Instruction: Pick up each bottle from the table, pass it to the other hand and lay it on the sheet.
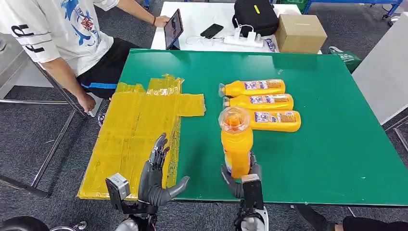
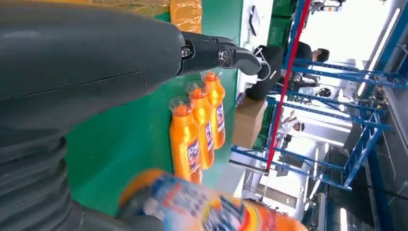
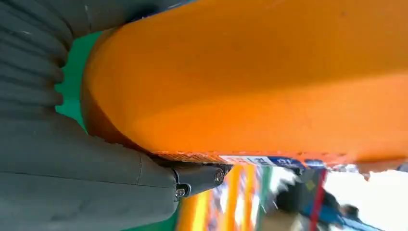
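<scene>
My right hand [image 1: 242, 177] grips an orange bottle [image 1: 236, 139] by its base and holds it upright above the green table's near edge; up close the bottle [image 3: 269, 82] fills the right wrist view. My left hand [image 1: 156, 178] is open, fingers spread, over the near right edge of the yellow sheet [image 1: 132, 130], a short way left of the held bottle. Three more orange bottles [image 1: 257, 87] [image 1: 262, 102] [image 1: 276, 120] lie side by side on the table beyond it, caps pointing left. The left wrist view has the same three bottles [image 2: 197, 130] and the blurred held bottle [image 2: 207, 207].
A person [image 1: 57, 33] sits at the far left with a hand near the sheet's far left corner. Behind the green table [image 1: 327, 159] a white table carries a tablet [image 1: 173, 29], a black bag [image 1: 255, 17] and a cardboard box [image 1: 300, 32].
</scene>
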### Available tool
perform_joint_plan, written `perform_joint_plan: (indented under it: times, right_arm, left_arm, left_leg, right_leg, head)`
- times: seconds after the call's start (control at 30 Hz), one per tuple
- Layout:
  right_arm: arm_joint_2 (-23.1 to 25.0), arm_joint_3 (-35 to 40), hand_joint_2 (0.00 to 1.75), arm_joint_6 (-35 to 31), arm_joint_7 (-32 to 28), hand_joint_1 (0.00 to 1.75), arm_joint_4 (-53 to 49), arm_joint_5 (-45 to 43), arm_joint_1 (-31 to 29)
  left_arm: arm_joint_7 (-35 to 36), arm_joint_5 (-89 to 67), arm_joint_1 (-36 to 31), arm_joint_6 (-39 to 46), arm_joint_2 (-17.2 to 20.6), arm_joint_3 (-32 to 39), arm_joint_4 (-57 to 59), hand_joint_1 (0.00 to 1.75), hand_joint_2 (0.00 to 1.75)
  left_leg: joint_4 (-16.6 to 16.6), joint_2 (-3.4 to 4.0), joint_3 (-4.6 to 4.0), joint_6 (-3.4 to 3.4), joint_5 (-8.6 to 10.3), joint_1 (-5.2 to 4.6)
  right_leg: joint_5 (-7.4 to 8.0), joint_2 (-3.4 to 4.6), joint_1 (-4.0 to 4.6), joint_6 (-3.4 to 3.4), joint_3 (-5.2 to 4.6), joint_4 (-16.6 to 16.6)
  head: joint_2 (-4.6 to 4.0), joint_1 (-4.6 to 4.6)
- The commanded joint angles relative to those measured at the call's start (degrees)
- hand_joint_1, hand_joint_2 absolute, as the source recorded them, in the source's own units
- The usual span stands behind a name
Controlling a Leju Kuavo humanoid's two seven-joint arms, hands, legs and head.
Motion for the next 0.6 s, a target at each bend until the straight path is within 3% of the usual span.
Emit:
perform_joint_plan:
  times: [0.03,0.27,0.6]
  right_arm:
    - [-0.3,7.7,1.75,-0.9,-0.3,1.75,13.9,0.4,-6.8]
    - [2.5,14.6,1.75,-2.1,0.3,1.75,24.1,9.2,-11.9]
    - [2.9,15.1,1.75,-3.1,-0.3,1.75,26.0,9.0,-12.4]
  left_arm:
    - [-0.1,-1.3,-0.4,-0.6,2.9,-4.7,-0.4,0.00,1.75]
    - [1.4,-1.5,-2.4,-0.6,2.4,-6.6,4.6,0.00,1.75]
    - [1.4,-1.5,-2.7,-0.6,2.2,-6.3,5.6,0.00,1.75]
  left_leg:
    - [0.0,0.13,0.13,-0.02,-0.05,0.02]
    - [-0.1,0.13,0.16,-0.03,-0.03,0.01]
    - [0.0,0.15,0.27,-0.04,-0.10,0.04]
  right_leg:
    - [0.00,0.08,0.03,-0.05,0.11,-0.1]
    - [0.01,0.08,0.02,-0.07,0.13,-0.1]
    - [-0.05,0.06,0.05,-0.09,0.25,-0.1]
  head:
    - [0.00,0.02]
    - [0.00,0.04]
    - [0.00,0.02]
